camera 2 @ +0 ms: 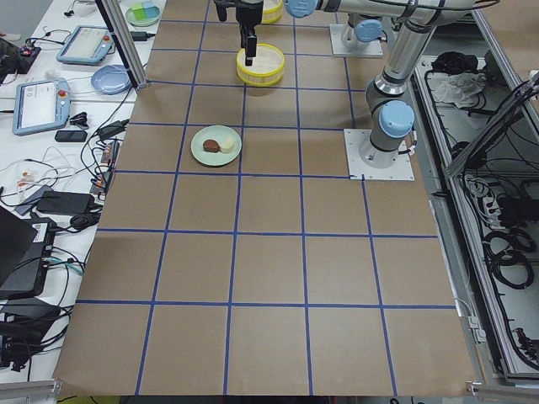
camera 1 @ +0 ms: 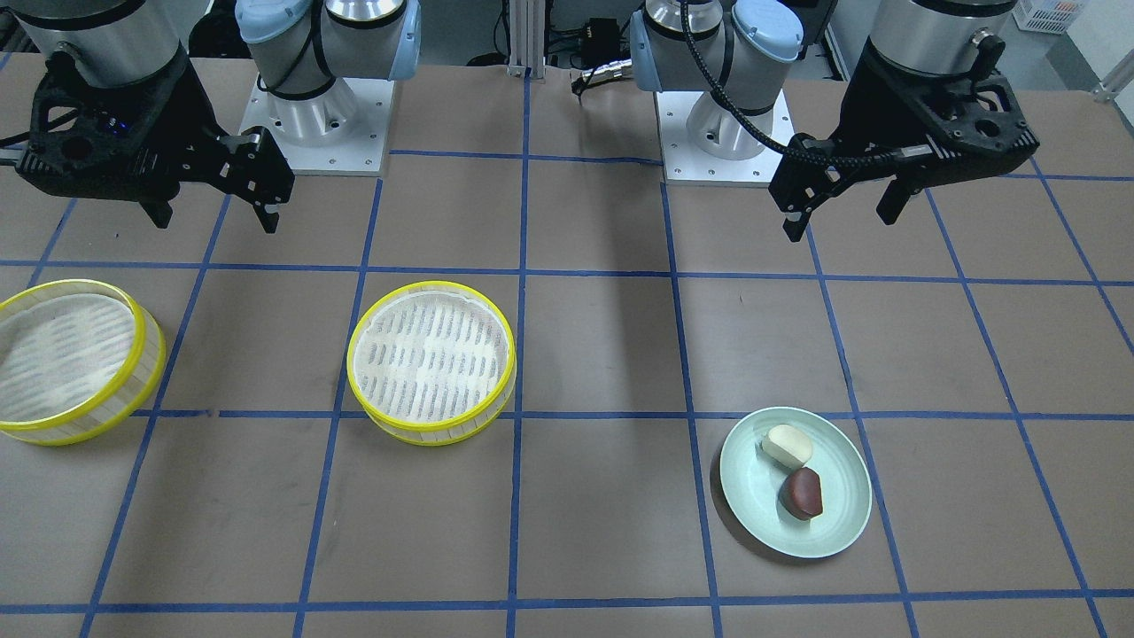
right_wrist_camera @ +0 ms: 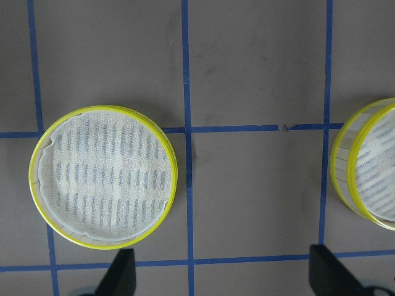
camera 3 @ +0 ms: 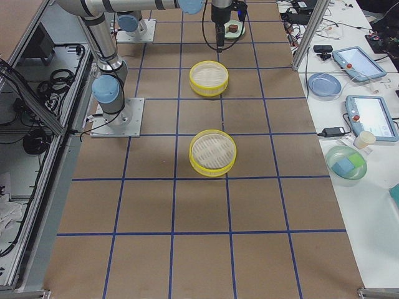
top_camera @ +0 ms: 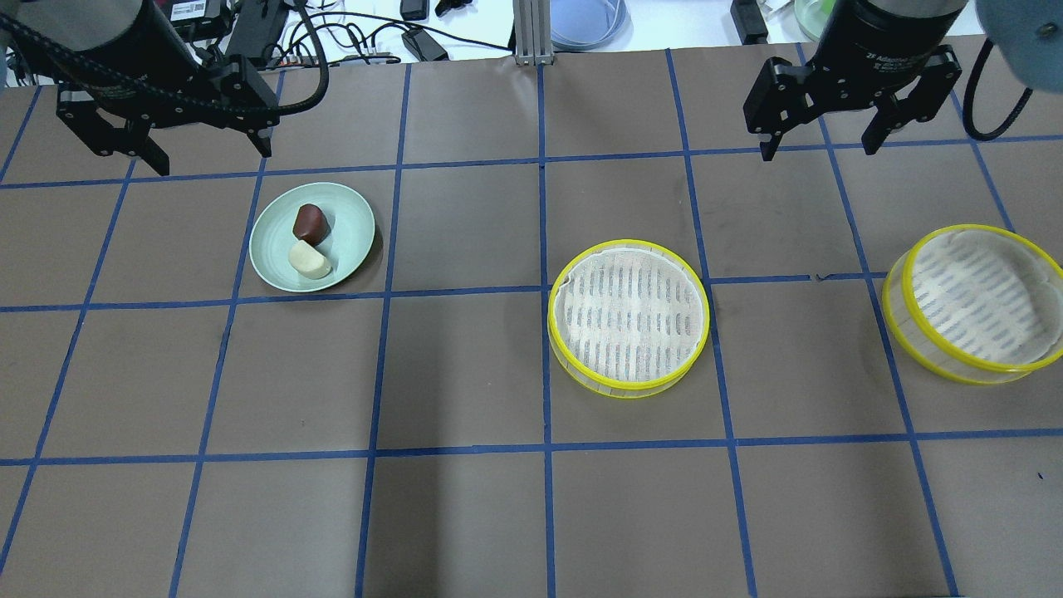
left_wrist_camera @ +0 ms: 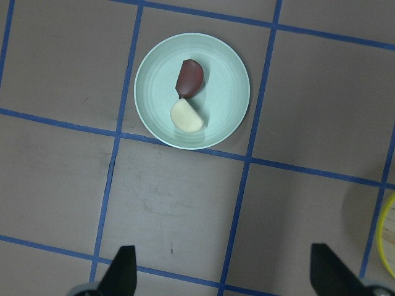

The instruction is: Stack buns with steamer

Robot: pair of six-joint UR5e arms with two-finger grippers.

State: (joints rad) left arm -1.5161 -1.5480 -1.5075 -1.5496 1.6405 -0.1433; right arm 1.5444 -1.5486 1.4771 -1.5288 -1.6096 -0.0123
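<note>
A cream-white bun (camera 1: 787,445) and a dark reddish-brown bun (camera 1: 803,493) lie side by side on a pale green plate (camera 1: 749,496). They also show in the overhead view, white bun (top_camera: 308,260), brown bun (top_camera: 310,221), plate (top_camera: 349,224). Two yellow-rimmed steamer trays with white cloth liners stand empty, one mid-table (top_camera: 629,306), one at the right edge (top_camera: 980,303). My left gripper (top_camera: 212,158) hangs open and empty above the table, behind and left of the plate. My right gripper (top_camera: 817,151) hangs open and empty behind the two steamers.
The brown table has a blue tape grid. The two arm bases (camera 1: 314,133) (camera 1: 722,133) stand at the robot's side. A side bench beyond the far edge holds tablets, cables, a blue plate (camera 3: 323,84) and a green bowl (camera 3: 345,163).
</note>
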